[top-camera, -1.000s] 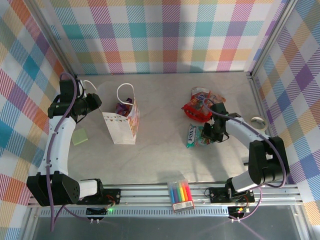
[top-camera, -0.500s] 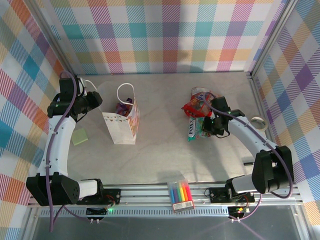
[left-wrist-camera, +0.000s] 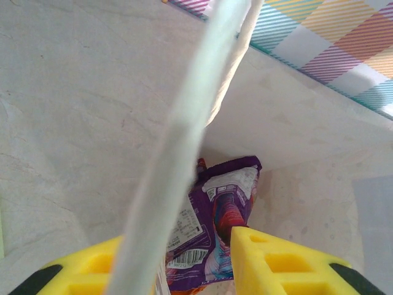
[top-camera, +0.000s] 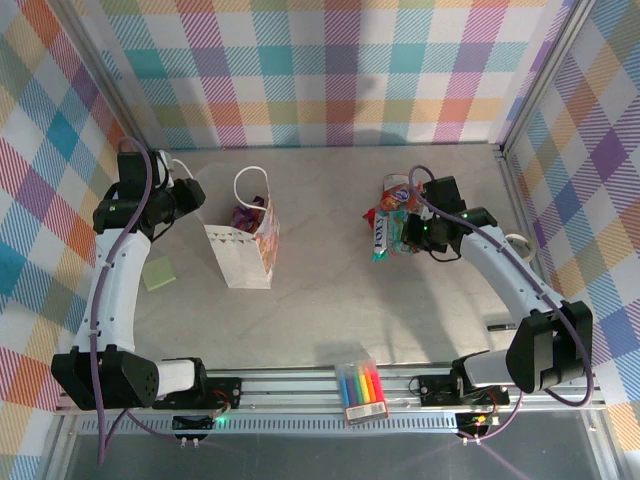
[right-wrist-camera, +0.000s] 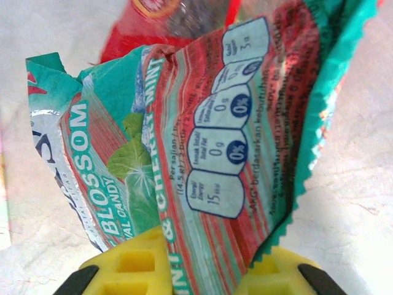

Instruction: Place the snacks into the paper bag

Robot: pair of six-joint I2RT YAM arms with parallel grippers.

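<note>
the right gripper [top-camera: 407, 232] pinches the teal-and-white packet [top-camera: 384, 235] at one end, just beside the red packet [top-camera: 386, 211] on the right half of the table [top-camera: 330, 290]. whether the teal packet is off the table or touching it cannot be told from above. in the right wrist view the yellow fingertips of the right gripper [right-wrist-camera: 202, 261] press on the crumpled foil of the teal-and-white packet [right-wrist-camera: 209, 141]. its lower edge is hidden between them and its print is cut off at the frame. a strip of the red packet [right-wrist-camera: 178, 15] shows behind it, mostly out of frame.

the paper bag [top-camera: 240, 258] stands upright left of centre, well apart from those snacks, with a purple packet [top-camera: 245, 214] inside. the left gripper [top-camera: 188, 192] is near the bag's left side, by a white cord loop. in the left wrist view the fingers of the left gripper [left-wrist-camera: 181, 261] stand apart. a blurred white band [left-wrist-camera: 184, 135] runs between them and covers part of the left finger. what it is, and whether it touches a finger, is unclear. below it lies the purple packet [left-wrist-camera: 224, 215], its lower end hidden.
</note>
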